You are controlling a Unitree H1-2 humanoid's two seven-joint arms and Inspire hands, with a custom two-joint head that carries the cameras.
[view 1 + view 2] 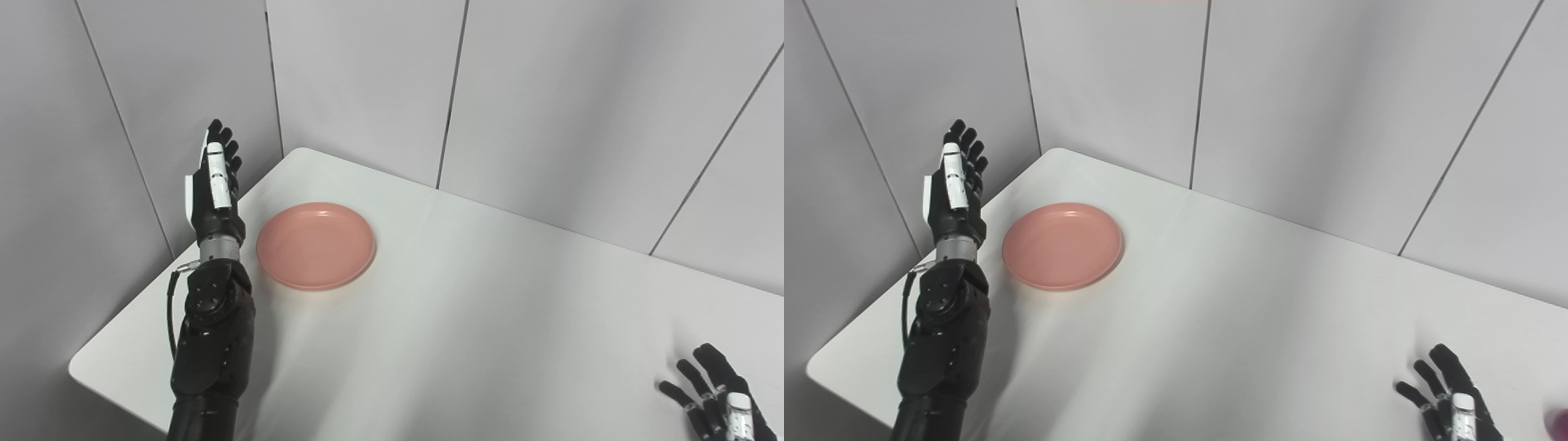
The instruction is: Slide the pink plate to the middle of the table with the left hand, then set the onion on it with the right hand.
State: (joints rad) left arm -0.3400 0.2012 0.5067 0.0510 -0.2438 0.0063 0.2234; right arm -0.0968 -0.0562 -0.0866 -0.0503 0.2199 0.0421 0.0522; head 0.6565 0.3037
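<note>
Pink plastic-looking plate (pixel 315 245): 1 item, round, shallow, empty, lying flat on the white surface (pixel 465 318) near its far left corner, well apart from the middle.

My left robot hand (pixel 212 184): raised upright just beside the plate's left edge, not touching it, fingers straight and together, holding nothing.

My right robot hand (pixel 713 392): low at the near right of the surface, fingers spread apart, holding nothing; partly cut off by the picture's edge.

Onion: not clearly in view. In the right eye view a small purplish sliver (pixel 1557 422) shows at the right edge, just beside my right robot hand; I cannot tell whether that is it.

Step in hand, by my judgement: the slide has not begun. To do it well I should lower my left robot hand until the fingers meet the plate's outer left rim, press lightly sideways and low so the plate glides instead of tipping, and stop once it sits mid-surface. I should then draw the left robot hand clear before the right one brings anything over.

Writing, brands, labels: none readable on plate, surface, wall panels or either robot hand.
</note>
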